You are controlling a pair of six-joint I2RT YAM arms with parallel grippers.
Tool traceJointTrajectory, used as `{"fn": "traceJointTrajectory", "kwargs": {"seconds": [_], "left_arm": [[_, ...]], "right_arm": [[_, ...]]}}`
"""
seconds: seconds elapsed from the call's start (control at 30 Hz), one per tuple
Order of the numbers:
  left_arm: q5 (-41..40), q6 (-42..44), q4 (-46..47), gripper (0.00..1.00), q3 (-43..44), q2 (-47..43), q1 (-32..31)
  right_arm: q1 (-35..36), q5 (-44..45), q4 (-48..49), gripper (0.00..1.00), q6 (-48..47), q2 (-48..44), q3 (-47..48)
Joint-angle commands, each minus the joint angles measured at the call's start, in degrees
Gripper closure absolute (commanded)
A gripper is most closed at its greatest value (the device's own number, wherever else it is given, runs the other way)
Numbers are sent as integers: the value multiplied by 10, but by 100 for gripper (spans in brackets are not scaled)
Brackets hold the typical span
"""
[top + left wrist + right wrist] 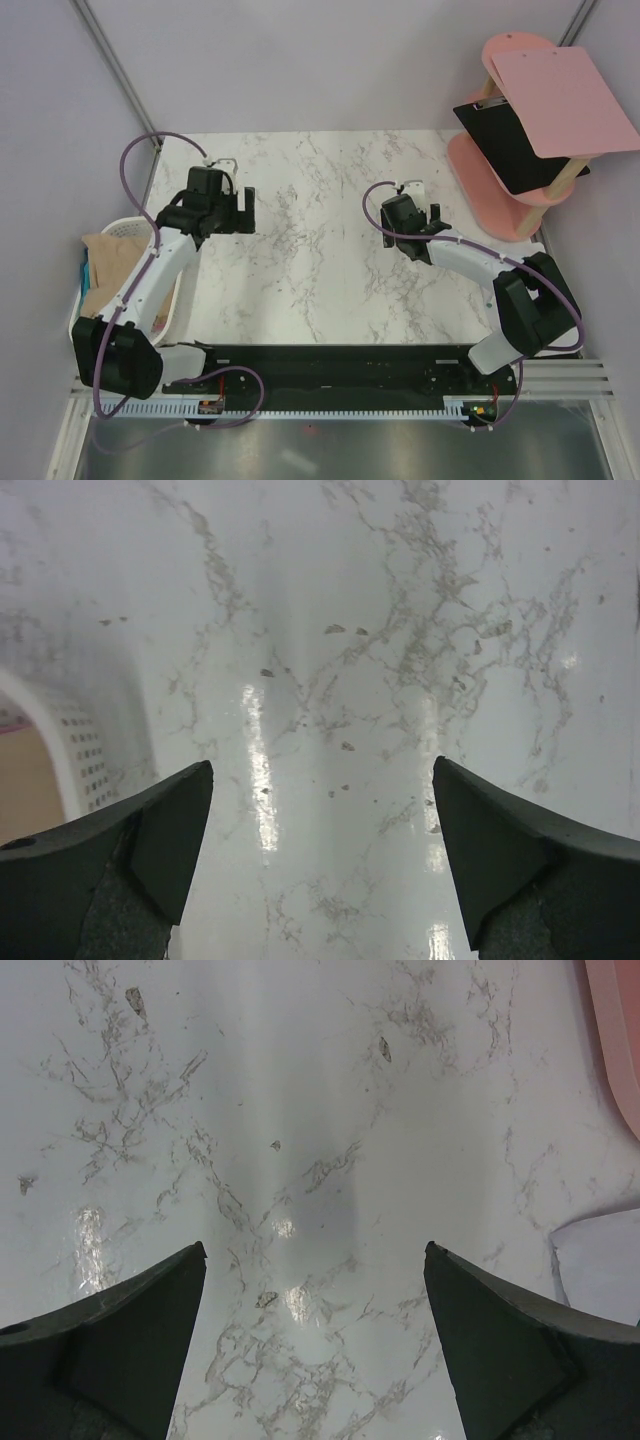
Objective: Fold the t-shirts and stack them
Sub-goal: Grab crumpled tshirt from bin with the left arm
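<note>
Checking the left gripper (238,205) first: how does it stand? (M.)

Jaws spread wide with nothing between them. It hangs over the far left part of the marble table (310,260). In its wrist view, bare tabletop fills the space between the fingertips (170,830). (K.)

Right gripper (425,215)? (M.)

Same reading: jaws wide apart and gripping nothing, over the far right part of the table. Its wrist view shows veined marble between the dark fingers (150,1330). (K.)

Location of the shirts? (M.)

On the table's left end, in the white laundry basket (125,228). A tan t-shirt (108,265) lies bunched on top, unfolded. A strip of teal-blue cloth (85,276) shows at the tan shirt's left side; I cannot tell what more lies under. The right gripper is well apart from the basket, the left one close beside it. (K.)

Other items? (M.)

A pink stand (480,165) sits on the table's right far corner, with a pink board (565,100) overlapping a black clipboard (510,145) on it. (K.)
</note>
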Motion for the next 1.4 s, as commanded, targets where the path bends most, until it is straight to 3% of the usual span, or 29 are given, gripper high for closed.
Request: {"fn": "traceJointTrajectory", "kwargs": {"seconds": [0.0, 0.17, 0.4, 0.77, 1.13, 1.17, 1.23, 1.27, 1.3, 1.37], "left_arm": [[-205, -32, -20, 3, 38, -47, 10], [-261, -53, -52, 5, 55, -58, 55], [-208, -109, -82, 7, 44, -30, 220], [-248, -136, -92, 10, 30, 45, 286], [-208, -127, -72, 16, -10, 82, 328], [-203, -127, -71, 19, -11, 86, 328], [-195, -126, -71, 39, -13, 85, 328], [-195, -126, -71, 51, -14, 82, 328], [-196, -126, -71, 76, -14, 77, 328], [-195, -127, -71, 98, -13, 72, 330]], "right_arm": [[1, -8, 13, 2, 5, 0, 11], [0, -13, 23, 2, -3, 5, 5], [1, -32, 38, 2, -10, 8, 3], [1, -76, 53, 2, -11, 36, 17], [0, -91, 54, 2, -4, 42, 14], [1, -95, 56, 2, -3, 43, 13], [1, -98, 56, 2, 0, 45, 13], [0, -99, 56, 2, 2, 45, 13], [1, -100, 55, 2, 2, 46, 12], [0, -99, 54, 2, 2, 43, 10]]}}
